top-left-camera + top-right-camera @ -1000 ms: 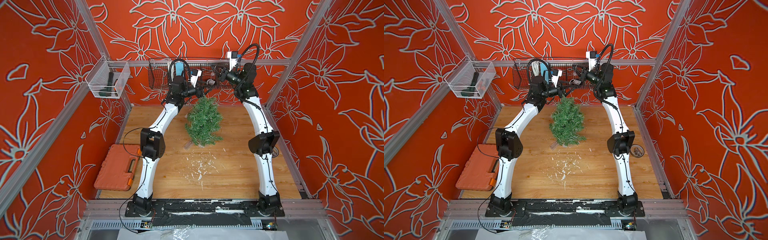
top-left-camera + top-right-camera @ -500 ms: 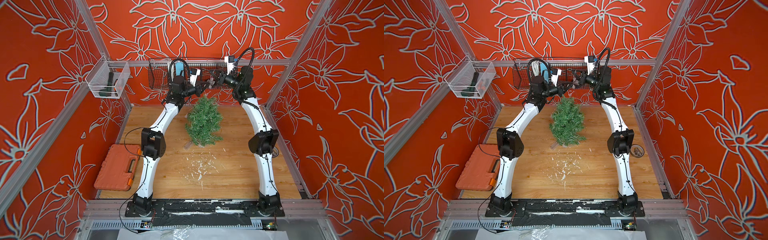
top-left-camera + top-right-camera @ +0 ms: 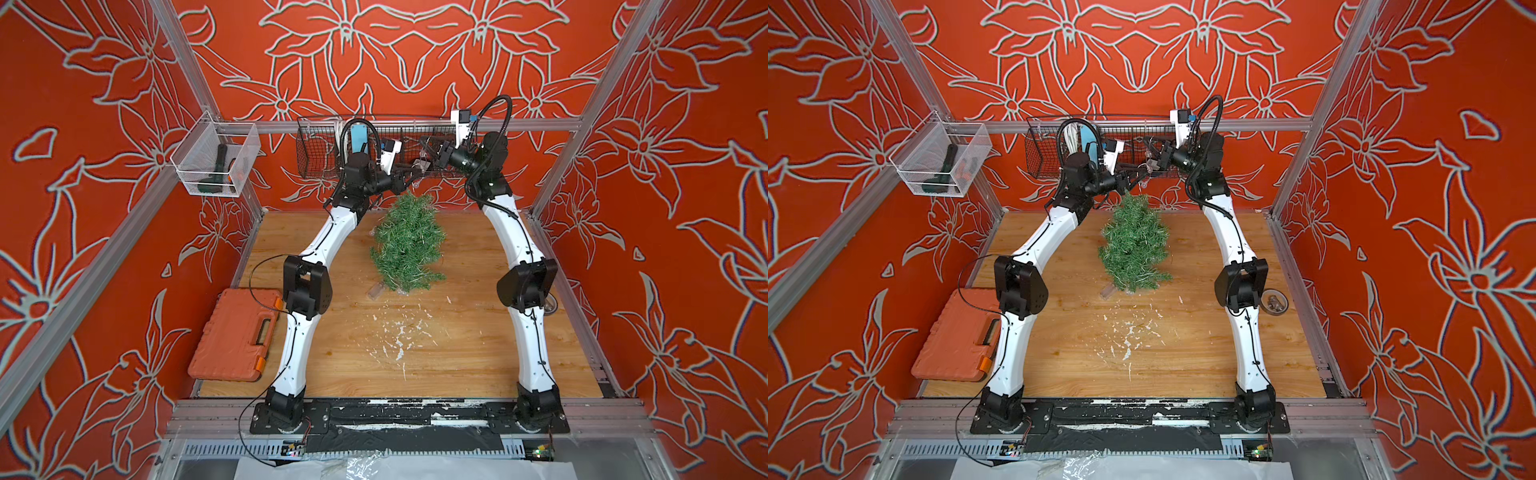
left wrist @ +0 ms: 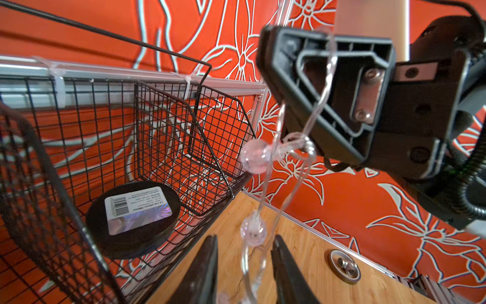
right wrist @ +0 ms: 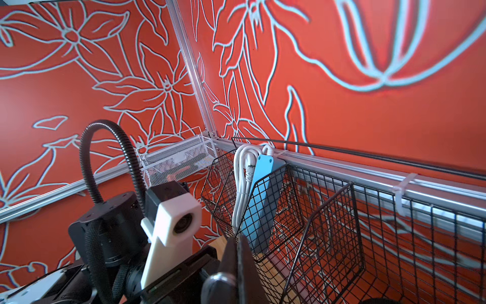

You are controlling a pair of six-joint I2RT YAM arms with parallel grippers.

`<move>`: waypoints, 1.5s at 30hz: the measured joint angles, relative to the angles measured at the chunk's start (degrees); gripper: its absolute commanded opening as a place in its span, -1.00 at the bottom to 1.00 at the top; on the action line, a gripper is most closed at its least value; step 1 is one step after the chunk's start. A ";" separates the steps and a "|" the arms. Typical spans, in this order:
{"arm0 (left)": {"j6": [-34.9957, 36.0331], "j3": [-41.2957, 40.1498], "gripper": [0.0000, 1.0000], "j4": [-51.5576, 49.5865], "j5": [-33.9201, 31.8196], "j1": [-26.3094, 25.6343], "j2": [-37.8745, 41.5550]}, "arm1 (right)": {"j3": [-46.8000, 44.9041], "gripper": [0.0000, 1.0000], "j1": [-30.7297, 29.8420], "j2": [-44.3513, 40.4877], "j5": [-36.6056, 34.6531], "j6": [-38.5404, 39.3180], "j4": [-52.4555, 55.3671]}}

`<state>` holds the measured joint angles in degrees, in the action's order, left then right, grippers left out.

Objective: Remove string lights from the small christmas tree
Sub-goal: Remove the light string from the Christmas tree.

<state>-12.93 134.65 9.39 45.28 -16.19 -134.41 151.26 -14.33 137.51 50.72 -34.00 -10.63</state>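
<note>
**Wire held up at the back, tree on the table below**

Nearest the base, the small christmas tree (image 3: 409,245) lies on the table (image 3: 469,353), tip toward the back wall. A clear battery box (image 3: 375,289) sits at its foot. We judge the wire between tip and box is wound through the branches, so a hard pull could drag the tree or jam the box in the needles.

Above the tip, the left gripper (image 4: 244,239) has its jaws apart. The string lights (image 4: 253,156) run loose between them, so nothing would brake a slip there.

Beyond it the right gripper (image 5: 236,242) is clenched, with the wire looping up over its finger and apparently pinched.

Just behind, the black wire basket (image 4: 163,126) could snag a bulb if either arm swings back.

Around: the orange tool case (image 3: 232,332) and metal dish (image 3: 1273,303) sit at the table's sides, well clear. A labelled black disc (image 4: 131,218) and a blue power strip (image 5: 263,200) are in the basket.
</note>
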 measured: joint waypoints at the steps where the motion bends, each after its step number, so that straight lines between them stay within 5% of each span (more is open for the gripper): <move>1: -0.02 0.00 -0.72 0.02 0.02 0.00 -0.02 | 0.07 -1.00 0.00 0.00 0.22 -0.24 -0.33; 4: 0.02 -0.02 -1.00 0.07 -0.02 0.00 -0.02 | 0.09 -1.00 0.00 0.00 0.48 -1.16 -1.31; 14: -0.02 0.00 -1.00 -0.31 -6.03 0.35 -0.02 | -1.95 -1.00 0.00 -0.98 0.46 -1.79 -1.81; 23: -0.83 -0.22 -1.00 -0.83 -19.65 2.32 0.04 | -10.69 -0.10 0.17 -4.55 0.28 -1.14 -1.86; 28: -1.27 -5.77 -1.00 -0.90 -25.77 3.17 3.82 | -20.00 0.17 0.48 -8.98 -1.03 0.39 -3.17; 45: -0.22 -19.47 -1.00 -1.62 -41.83 5.95 18.38 | -45.05 0.22 2.64 -25.51 -5.57 0.57 -12.59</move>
<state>-13.15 115.18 7.77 3.44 -10.24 -116.03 106.21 -11.68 112.01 45.15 -33.43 -23.22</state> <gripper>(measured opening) 0.049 0.611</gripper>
